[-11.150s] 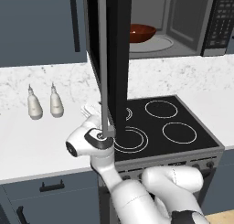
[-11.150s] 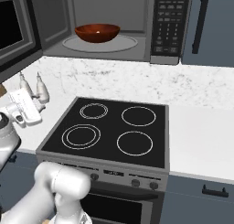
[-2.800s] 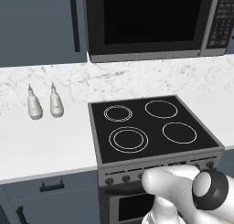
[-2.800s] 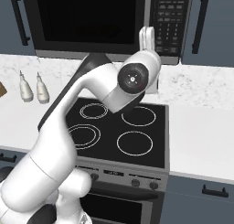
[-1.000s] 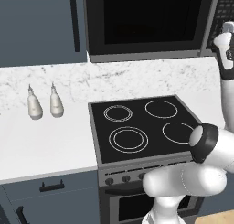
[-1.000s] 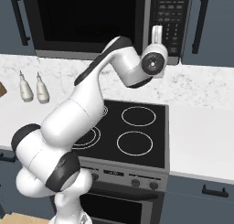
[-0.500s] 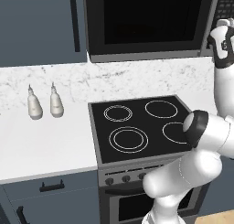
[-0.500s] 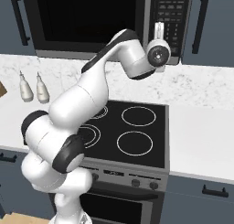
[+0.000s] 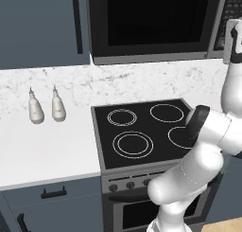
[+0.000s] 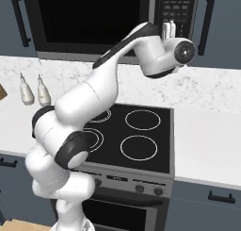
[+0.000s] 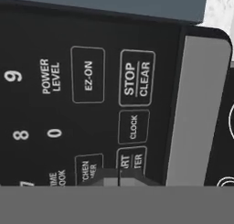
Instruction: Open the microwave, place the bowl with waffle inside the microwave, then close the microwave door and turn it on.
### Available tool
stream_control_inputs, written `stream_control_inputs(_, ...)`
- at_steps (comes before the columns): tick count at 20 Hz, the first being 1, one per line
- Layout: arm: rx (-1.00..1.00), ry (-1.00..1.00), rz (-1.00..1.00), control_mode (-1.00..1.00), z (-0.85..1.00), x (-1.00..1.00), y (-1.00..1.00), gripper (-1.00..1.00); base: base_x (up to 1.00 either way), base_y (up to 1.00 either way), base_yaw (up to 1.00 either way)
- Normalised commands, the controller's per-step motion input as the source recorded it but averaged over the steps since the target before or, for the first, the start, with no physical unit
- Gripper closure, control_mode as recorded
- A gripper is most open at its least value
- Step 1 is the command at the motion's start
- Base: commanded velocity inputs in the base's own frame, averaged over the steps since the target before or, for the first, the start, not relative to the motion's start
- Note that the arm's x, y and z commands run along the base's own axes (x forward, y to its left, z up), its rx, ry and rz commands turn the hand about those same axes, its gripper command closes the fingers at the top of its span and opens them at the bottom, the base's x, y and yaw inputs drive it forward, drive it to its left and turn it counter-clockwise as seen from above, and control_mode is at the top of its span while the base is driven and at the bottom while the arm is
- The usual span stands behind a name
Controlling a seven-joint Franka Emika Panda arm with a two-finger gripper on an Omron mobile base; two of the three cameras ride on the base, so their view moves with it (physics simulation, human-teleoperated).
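Observation:
The microwave [image 9: 156, 58] hangs above the stove, and the microwave door [image 10: 89, 18] is closed with a dark window. The bowl and the waffle are hidden from view. My gripper [image 10: 168, 28] is raised to the keypad strip [image 10: 176, 6] on the microwave's right side, also seen at the right edge of the left base view as the gripper [image 9: 231, 27]. In the hand view the gripper [image 11: 119, 179] has its tips pressed together, shut on nothing. They sit right at the start key [image 11: 132, 160], below the clock key and the stop/clear key [image 11: 136, 79].
A black four-ring stovetop [image 9: 142, 131] lies under the arm. Two pale bottles [image 9: 45, 108] stand on the white counter to the left. Blue-grey cabinet doors with black bar handles [image 10: 206, 22] flank the microwave.
Over the last second the hand has crept up and in toward the keypad. Much earlier the microwave door stood open with the bowl inside; now it is closed.

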Motion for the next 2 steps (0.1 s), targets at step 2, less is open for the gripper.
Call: stream_control_inputs(2, -0.01, -0.21, 0.0, -1.0, -1.0, 0.6, 0.18, 1.0, 0.0, 0.0, 0.0)
